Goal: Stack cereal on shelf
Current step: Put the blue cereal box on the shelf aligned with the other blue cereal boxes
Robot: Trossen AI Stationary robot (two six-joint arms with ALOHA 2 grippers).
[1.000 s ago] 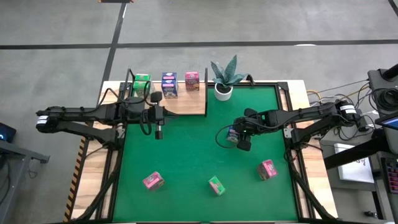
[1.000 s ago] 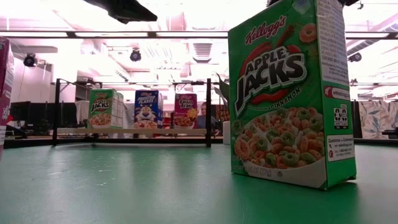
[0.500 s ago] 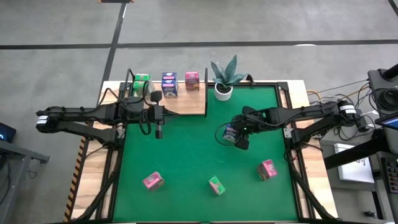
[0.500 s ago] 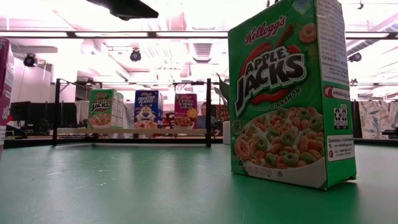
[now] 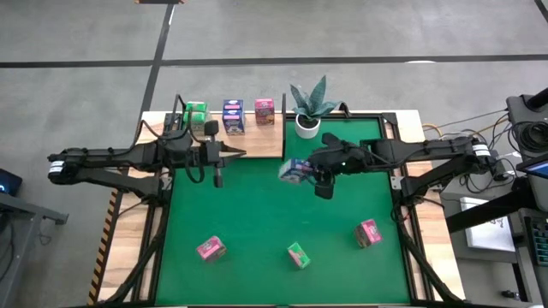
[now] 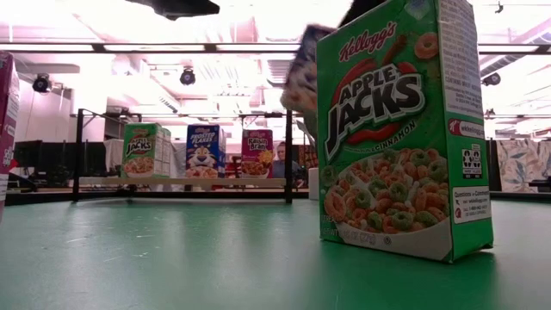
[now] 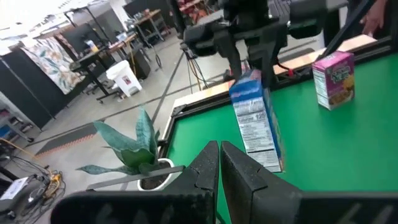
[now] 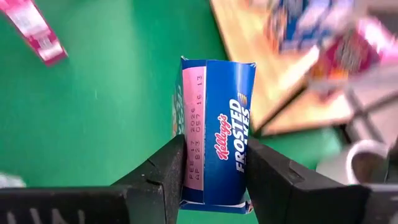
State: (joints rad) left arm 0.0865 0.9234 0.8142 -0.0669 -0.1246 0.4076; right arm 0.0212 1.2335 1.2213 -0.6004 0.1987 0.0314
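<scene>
My right gripper (image 5: pixel 312 172) is shut on a blue-and-white cereal carton (image 5: pixel 296 170) and holds it above the green table, right of the shelf's front corner. The carton also shows in the low view (image 6: pixel 301 79). The shelf (image 5: pixel 257 139) is a light-wood board with black posts at the far left. A green (image 5: pixel 196 112), a blue (image 5: pixel 233 117) and a pink carton (image 5: pixel 265 111) stand upright on it. My left gripper (image 5: pixel 233 154) is shut and empty at the shelf's front edge, fingers pointing toward the table's right. My right gripper pinches the blue-and-white carton between its two fingers (image 8: pixel 163 167), one on each of two opposite faces near its upper end (image 7: pixel 248 83). The fingers come from above, slanting down. The carton hangs below them, slightly tilted and clear of the table.
A potted plant (image 5: pixel 310 107) stands just right of the shelf, close to the held carton. A pink carton (image 5: pixel 211 249), a green one (image 5: pixel 298 255) and another pink one (image 5: pixel 368 233) lie near the table's near edge. The green one fills the low view's right (image 6: pixel 400 129).
My right gripper has carried the blue-and-white carton up and toward the table's far left, toward the shelf; the carton now shows raised in the low view. My left gripper has barely moved, and its fingers still point toward the table's right.
</scene>
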